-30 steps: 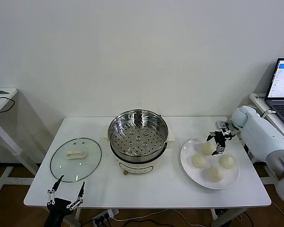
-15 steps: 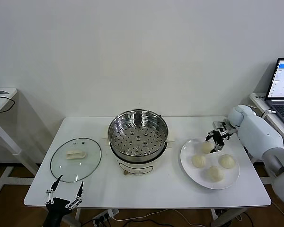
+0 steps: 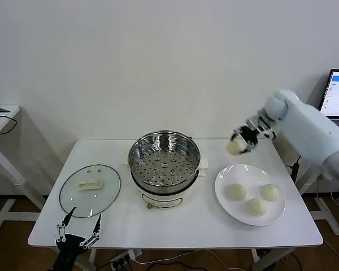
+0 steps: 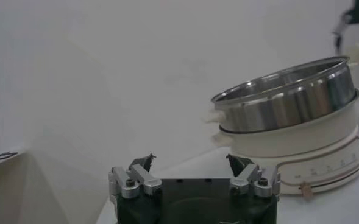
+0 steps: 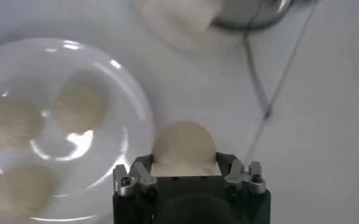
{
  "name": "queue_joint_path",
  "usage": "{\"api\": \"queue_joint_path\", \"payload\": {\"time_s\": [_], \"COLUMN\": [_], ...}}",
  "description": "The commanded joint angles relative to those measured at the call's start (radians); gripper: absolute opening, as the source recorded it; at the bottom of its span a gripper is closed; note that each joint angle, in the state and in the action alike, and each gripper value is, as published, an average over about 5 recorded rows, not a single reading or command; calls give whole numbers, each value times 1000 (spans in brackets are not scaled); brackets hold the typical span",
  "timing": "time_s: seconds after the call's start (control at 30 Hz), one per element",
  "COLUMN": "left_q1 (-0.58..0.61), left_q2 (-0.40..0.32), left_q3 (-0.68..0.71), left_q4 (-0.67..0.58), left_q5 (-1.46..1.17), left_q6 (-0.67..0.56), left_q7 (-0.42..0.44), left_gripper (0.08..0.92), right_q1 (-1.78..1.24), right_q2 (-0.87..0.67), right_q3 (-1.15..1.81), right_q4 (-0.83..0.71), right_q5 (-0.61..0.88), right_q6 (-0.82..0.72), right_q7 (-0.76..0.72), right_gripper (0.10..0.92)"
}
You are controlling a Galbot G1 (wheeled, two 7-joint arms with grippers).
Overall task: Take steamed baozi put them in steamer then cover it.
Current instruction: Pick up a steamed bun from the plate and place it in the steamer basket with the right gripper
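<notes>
While my left gripper [image 3: 78,228] idles, fingers spread, my right gripper [image 3: 241,141] fingers pinch one baozi [image 3: 235,147] above the bench [image 3: 175,220].

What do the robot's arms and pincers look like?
The right arm is fat, smooth and glossy white, ending in a small black right pincer with silvery metal bits. The left pincer is black too, with thin dark pointed fingers and shiny silver screw joints. No stickers or writing show.

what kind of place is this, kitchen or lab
Probably a lab or test room, not a kitchen: a bare white folding table against a plain white wall, an open laptop on a side desk, a power strip on the floor.
</notes>
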Motion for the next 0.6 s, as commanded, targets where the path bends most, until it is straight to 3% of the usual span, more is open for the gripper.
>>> {"api": "queue_joint_path", "payload": {"time_s": [0.03,0.27,0.6], "left_q1": [0,-3,-1], "left_q2": [0,-3,-3], "left_q3": [2,5,5], "left_q4": [-2,-9,-14], "left_q5": [0,-1,-11], "left_q6": [-2,-1,0], "left_q7": [-1,-1,-3], "left_gripper": [823,823,823], "right_q1": [199,109,-6], "right_q2": [168,290,419], "right_q3": [-148,-143,-116], "right_q4": [139,93,-90], "right_q5": [26,-115,-262], "right_q6": [159,170,189], "right_q7": [-17,3,45], "right_gripper": [698,704,704]}}
